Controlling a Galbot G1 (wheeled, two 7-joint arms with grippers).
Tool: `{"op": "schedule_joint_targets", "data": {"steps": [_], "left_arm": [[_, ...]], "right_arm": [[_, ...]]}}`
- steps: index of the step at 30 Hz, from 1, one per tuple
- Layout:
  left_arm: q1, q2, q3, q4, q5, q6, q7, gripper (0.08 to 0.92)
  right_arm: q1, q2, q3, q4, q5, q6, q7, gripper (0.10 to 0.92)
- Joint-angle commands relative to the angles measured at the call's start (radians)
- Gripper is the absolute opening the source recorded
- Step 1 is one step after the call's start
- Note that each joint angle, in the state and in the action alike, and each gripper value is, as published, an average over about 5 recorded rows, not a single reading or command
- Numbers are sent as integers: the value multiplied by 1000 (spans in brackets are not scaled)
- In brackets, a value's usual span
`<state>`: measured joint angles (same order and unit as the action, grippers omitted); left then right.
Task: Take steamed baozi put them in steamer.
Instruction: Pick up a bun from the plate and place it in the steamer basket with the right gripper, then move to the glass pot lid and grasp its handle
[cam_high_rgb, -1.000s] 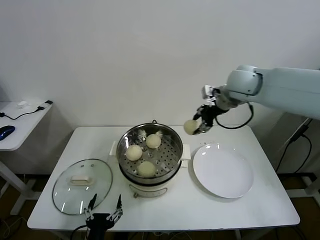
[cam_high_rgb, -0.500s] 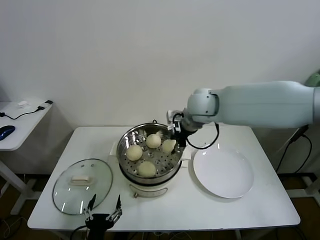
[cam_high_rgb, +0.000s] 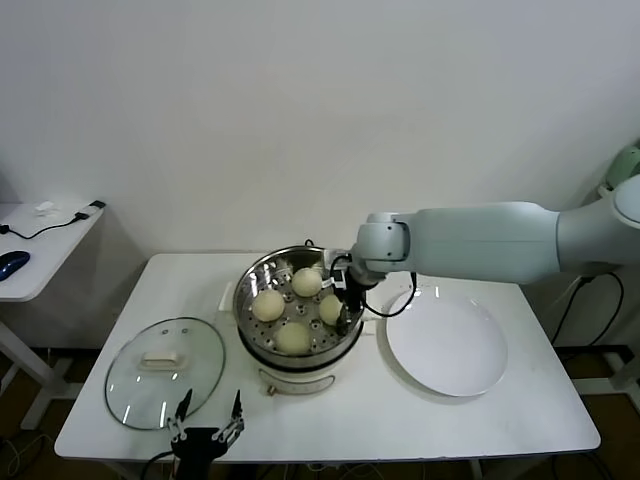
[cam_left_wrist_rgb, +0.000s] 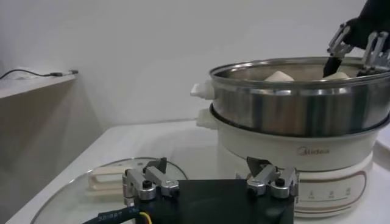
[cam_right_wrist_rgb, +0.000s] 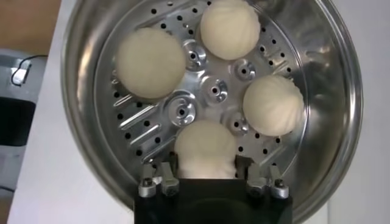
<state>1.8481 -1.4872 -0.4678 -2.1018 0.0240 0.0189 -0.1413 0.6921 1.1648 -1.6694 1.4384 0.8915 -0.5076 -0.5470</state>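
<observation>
The steamer (cam_high_rgb: 243, 300) stands mid-table on its white base, and several cream steamed baozi lie on its perforated tray (cam_right_wrist_rgb: 183, 109). My right gripper (cam_high_rgb: 345, 290) reaches down inside the pot at its right side. Its jaws stand open on either side of one baozi (cam_right_wrist_rgb: 205, 149) that rests on the tray, with a thin dark gap at each finger. Three more buns (cam_right_wrist_rgb: 150, 63) (cam_right_wrist_rgb: 230, 28) (cam_right_wrist_rgb: 273, 105) lie farther in. My left gripper (cam_high_rgb: 211, 400) waits open at the table's front edge, in front of the steamer (cam_left_wrist_rgb: 292, 109).
A white plate (cam_high_rgb: 445, 345) with nothing on it lies right of the steamer. The glass lid (cam_high_rgb: 165, 370) lies flat at front left, just beyond my left gripper. A side table (cam_high_rgb: 40, 245) with cables stands at far left.
My right arm swung left from above the plate's far side and came down into the steamer. The baozi it carried now sits on the tray and the jaws have spread.
</observation>
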Motion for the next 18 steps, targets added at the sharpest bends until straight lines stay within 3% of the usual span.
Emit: {"op": "schedule_joint_targets", "data": {"steps": [1, 4, 10, 15, 18], "left_arm": [[0, 1, -2, -1, -1, 1, 1, 823], [1, 3, -5, -5, -2, 3, 4, 823], [4, 8, -7, -13, -9, 0, 11, 823], [-2, 9, -8, -20, -51, -14, 3, 823], [-8, 13, -12, -25, -69, -11, 2, 823]], "right_arm": [[-21, 6, 22, -48, -23, 75, -60, 744], [36, -15, 12, -51, -4, 140, -141, 804], [125, -96, 61, -67, 96, 223, -250, 822], [12, -234, 328, -67, 181, 202, -33, 823], [-92, -319, 494, -53, 141, 229, 79, 823]]}}
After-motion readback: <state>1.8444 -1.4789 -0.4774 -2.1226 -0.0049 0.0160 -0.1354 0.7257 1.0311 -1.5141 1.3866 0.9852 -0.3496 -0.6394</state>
